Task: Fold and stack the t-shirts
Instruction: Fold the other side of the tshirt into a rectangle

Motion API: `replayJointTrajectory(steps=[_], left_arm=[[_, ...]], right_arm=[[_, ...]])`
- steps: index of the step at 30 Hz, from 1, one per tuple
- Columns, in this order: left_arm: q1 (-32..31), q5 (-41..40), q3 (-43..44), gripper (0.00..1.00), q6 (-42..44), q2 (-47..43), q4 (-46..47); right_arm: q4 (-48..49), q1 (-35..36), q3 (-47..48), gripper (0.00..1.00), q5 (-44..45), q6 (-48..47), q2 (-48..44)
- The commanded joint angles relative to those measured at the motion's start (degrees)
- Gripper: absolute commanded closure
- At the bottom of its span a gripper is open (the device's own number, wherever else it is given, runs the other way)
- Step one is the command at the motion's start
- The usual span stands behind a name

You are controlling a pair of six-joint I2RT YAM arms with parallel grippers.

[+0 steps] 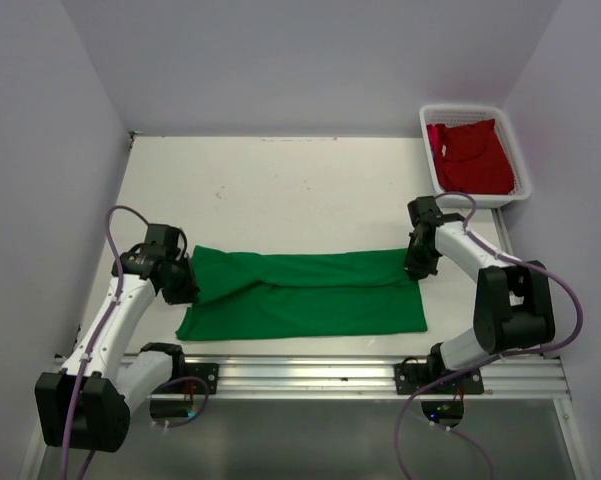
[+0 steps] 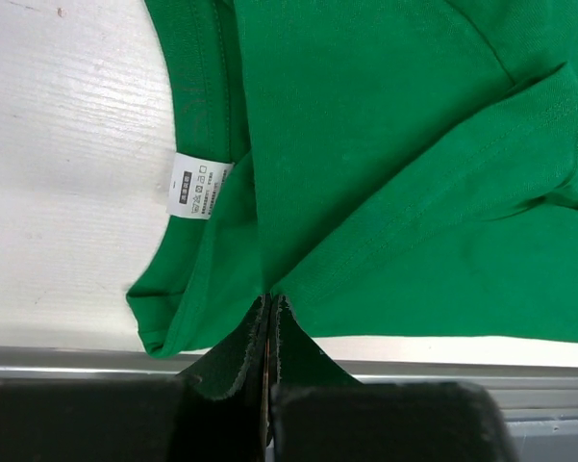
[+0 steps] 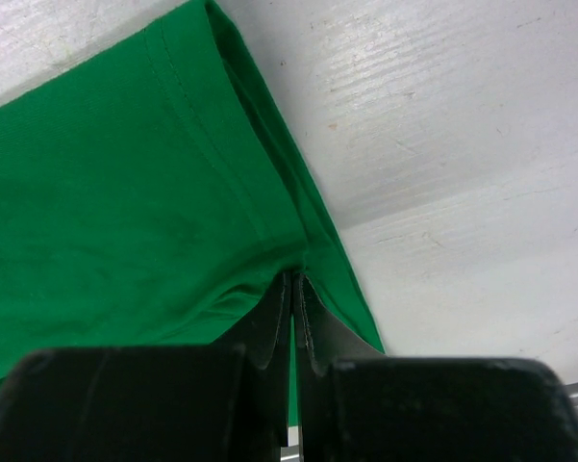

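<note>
Mesh basket (image 1: 475,108) past right end of green t-shirt (image 1: 310,295) holds red t-shirt (image 1: 475,160). Green t-shirt on bench (image 1: 280,190); left gripper (image 2: 269,298) clamped on its left end, right gripper (image 3: 295,279) on right end.

This is a robotics lab cell. Plain walls (image 1: 300,60) enclose a white bench (image 1: 280,190) on three sides, and an aluminium rail (image 1: 310,375) along the bench's near edge carries two cabled robot arms (image 1: 115,315).

Left arm (image 1: 112,322) and right arm (image 1: 458,250): white tubular link shells, black joint housings, black block bases. One lilac cable (image 1: 108,225) looped along each arm. Jaws matte black, flat-faced, their inner edges scuffed and frayed.
</note>
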Motion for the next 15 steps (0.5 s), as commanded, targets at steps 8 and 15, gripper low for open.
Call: replayJointTrajectory(steps=[8, 15], left_arm=[[-0.45, -5.51, 9.17, 0.39, -3.23, -2.66, -3.48], [-0.63, -4.23, 12.72, 0.29, -4.20, -4.23, 5.54]], right_arm=[[-4.65, 1.81, 5.68, 0.44, 0.59, 0.64, -5.28], [-5.99, 1.90, 13.59, 0.39, 2.34, -0.15, -8.10]])
